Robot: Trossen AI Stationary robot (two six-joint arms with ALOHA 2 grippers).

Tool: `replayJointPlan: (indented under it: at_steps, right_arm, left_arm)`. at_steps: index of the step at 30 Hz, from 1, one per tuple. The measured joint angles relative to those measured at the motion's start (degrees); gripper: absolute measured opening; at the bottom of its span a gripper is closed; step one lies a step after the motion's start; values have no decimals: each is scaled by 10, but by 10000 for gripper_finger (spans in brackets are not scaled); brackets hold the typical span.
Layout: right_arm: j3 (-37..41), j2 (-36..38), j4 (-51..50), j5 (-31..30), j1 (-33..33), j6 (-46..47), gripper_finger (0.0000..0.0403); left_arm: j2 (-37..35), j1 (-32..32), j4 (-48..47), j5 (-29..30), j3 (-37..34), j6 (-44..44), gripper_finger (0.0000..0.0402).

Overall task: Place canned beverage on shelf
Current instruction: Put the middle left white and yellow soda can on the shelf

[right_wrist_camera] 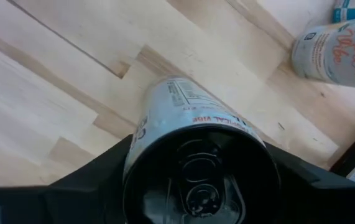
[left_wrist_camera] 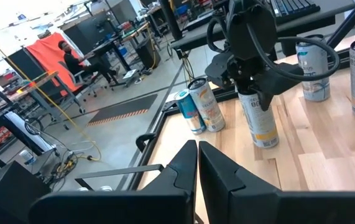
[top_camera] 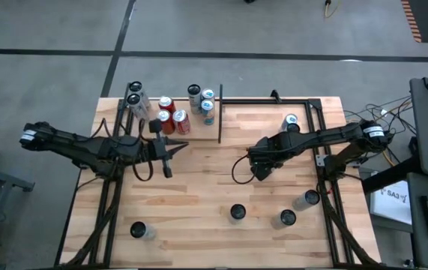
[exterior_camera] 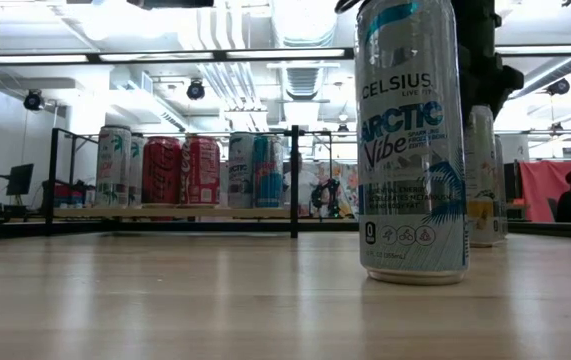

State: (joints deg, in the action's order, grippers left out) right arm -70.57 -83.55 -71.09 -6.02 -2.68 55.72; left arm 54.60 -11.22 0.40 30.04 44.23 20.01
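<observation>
A white slim can (right_wrist_camera: 189, 124) with a yellow lower band (left_wrist_camera: 261, 127) stands upright on the table's middle right. My right gripper (top_camera: 258, 171) (right_wrist_camera: 199, 180) points down over it, closed on its top. In the low view a nearer can partly hides this can (exterior_camera: 481, 175). The shelf (top_camera: 202, 131) (exterior_camera: 165, 212), a pale panel at the table's far left, carries several upright cans (top_camera: 172, 114). My left gripper (top_camera: 170, 154) (left_wrist_camera: 197, 155) hovers shut and empty in front of the shelf's near edge. My right gripper pinches the can's upper wall (right_wrist_camera: 138, 140), just below the top rim, between its two fingers (right_wrist_camera: 96, 180) on opposite sides. The fingers come from above, pointing down. The can stays upright with its base (left_wrist_camera: 265, 142) on the table.
Loose cans stand near the table's front (top_camera: 139, 230) (top_camera: 237, 213) (top_camera: 287, 218) (top_camera: 307, 199); one of them (exterior_camera: 410, 140) looms in the low view. Another can (top_camera: 291, 121) sits inside the bare black frame (top_camera: 273, 100) at far right. A person (left_wrist_camera: 71, 53) sits beyond the table.
</observation>
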Motion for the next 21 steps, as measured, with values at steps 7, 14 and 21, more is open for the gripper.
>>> replayJointPlan:
  at_steps: [7, 14, 21]
  right_arm:
    - [-13, 0, -1, 0, 0, 12, 243]
    - [-93, 0, 1, -52, 0, -31, 243]
    - [-149, 1, 113, -107, 0, -128, 243]
  left_arm:
    - [1, 0, 0, 0, 0, -10, 0]
    - [6, 0, 14, -1, 0, -37, 0]
    - [14, 0, 12, -3, 0, -78, 31]
